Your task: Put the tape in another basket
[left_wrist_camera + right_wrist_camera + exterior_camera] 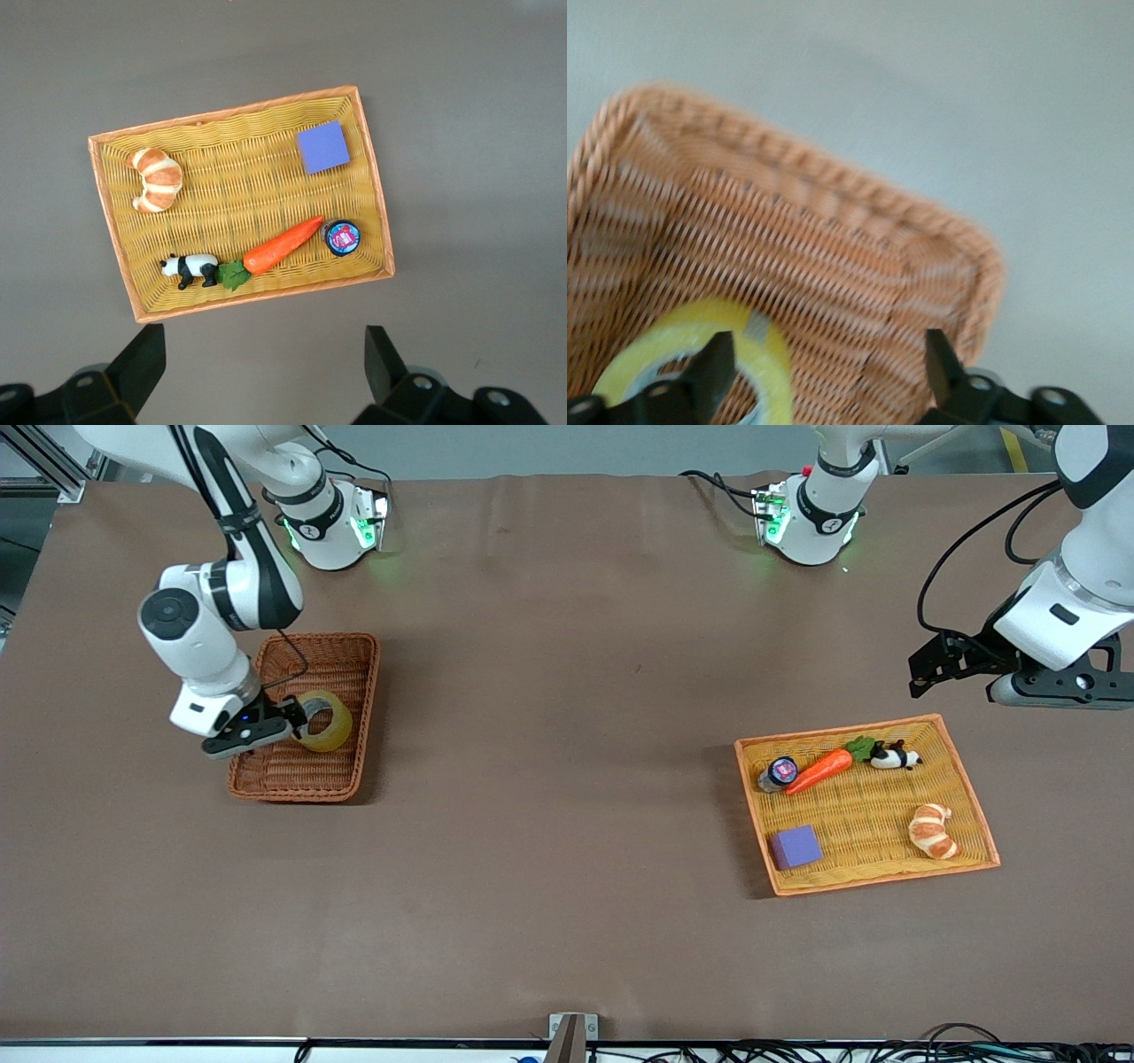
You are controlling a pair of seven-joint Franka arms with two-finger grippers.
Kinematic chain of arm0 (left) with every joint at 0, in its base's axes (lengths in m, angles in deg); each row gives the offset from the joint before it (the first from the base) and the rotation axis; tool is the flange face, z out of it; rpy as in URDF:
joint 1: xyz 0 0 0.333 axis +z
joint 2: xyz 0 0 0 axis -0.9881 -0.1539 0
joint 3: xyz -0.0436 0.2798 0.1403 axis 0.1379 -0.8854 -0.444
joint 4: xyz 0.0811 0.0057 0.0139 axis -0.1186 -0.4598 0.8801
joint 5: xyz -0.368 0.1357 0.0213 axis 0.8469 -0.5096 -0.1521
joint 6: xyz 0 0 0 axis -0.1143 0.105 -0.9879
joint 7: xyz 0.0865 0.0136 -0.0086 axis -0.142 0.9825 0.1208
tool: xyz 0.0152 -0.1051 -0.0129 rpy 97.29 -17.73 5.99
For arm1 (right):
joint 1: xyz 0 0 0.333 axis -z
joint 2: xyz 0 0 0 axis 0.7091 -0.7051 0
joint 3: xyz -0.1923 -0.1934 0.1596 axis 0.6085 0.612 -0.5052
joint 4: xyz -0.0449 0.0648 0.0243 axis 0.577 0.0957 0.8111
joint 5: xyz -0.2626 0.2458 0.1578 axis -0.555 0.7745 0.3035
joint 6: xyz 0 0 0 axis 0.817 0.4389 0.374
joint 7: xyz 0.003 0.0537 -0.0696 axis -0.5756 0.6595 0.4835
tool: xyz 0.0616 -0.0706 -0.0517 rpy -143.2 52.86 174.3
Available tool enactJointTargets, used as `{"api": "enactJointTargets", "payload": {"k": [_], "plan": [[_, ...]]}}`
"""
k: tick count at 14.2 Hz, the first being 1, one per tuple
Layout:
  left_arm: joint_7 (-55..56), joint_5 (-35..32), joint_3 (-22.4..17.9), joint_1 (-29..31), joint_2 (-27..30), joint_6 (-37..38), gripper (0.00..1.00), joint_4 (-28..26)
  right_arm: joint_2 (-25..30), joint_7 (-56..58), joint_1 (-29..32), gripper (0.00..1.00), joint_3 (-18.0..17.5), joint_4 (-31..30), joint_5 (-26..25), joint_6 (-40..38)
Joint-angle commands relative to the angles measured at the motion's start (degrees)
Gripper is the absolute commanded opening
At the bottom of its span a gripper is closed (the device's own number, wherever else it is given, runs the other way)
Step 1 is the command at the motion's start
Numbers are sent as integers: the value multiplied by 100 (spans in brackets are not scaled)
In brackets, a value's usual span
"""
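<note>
Cables and a small metal bracket (572,1036) line the table edge closest to the front camera, then it's just a big stretch of brown table cover (549,850), a bit creased up near the arm bases, with grey floor past the top edge. From where I sit, the right gripper (297,722) is down over the reddish-brown wicker basket (354,691) at the right arm's end of the table, and its fingers look spread fairly wide around the tape (326,721). In the right wrist view one finger (713,367) sits over the yellowish roll (700,341) and the other (943,359) is out over the weave, so it doesn't look clamped to me. That roll is inside the basket, lying flat on the basket floor. My left gripper (930,673) is just waiting up in the air, wide open, just past the top rim of the yellow tray (966,779) at the left arm's end. Its wrist camera looks straight down on the tray (111,212), which holds a croissant (157,179), a purple block (322,147), a carrot (282,245), a little panda (189,267) and a small round blue-lidded tin (343,237).
</note>
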Motion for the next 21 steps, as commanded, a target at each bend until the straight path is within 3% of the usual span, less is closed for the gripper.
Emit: {"api": "enactJointTargets", "payload": {"k": [1, 3, 6, 8, 10, 12, 16, 21], "plan": [[-8, 113, -10, 1, 22, -2, 99, 34, 156, -19, 561, 100, -351, 307, -58, -63], [1, 96, -10, -7, 13, -2, 99, 34, 174, -19, 1132, 100, -878, 598, -58, -107], [-8, 60, -10, -7, -13, -2, 99, 43, 490, -237, 1380, 100, -942, 1202, 3, -999], [1, 52, -10, -16, -22, -2, 99, 43, 534, -615, 1494, 100, -1090, 1888, 99, -2236], [1, 52, -10, -16, -31, -2, 99, 52, 543, -765, 1801, 100, -1424, 2905, 765, -3729], [19, 43, -1, -34, -31, -2, 99, 52, 534, -827, 1820, 100, -1408, 3855, 856, -5075], [19, 43, 8, -25, -31, -2, 99, 52, 630, -1090, 1724, 100, -1065, 4825, 856, -6590], [10, 43, 8, -16, -84, -2, 99, 147, 631, -1407, 1539, 100, -1073, 5108, 970, -6787]]}}
